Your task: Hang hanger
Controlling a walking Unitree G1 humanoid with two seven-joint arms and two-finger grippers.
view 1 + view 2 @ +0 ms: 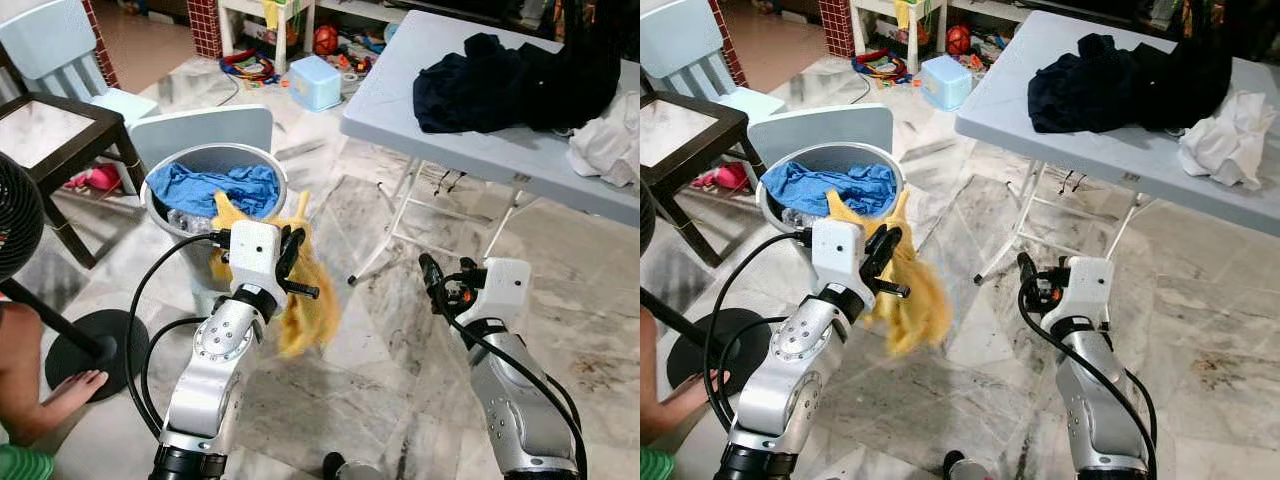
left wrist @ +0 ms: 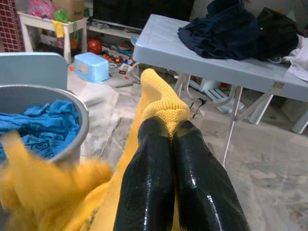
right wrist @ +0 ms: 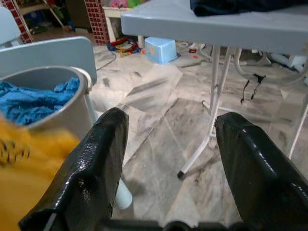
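Note:
My left gripper is shut on a yellow knitted garment, which hangs blurred from its fingers above the floor, beside a grey bucket. In the left wrist view the two black fingers pinch a fold of the yellow garment. My right gripper is open with nothing between its fingers, high over the marble floor near the table's legs; in the right wrist view the gap between its fingertips looks onto the floor. No hanger can be made out.
The bucket holds a blue cloth. A grey folding table at the right carries dark clothes and a white cloth. A fan base, a person's foot and a dark chair are at the left.

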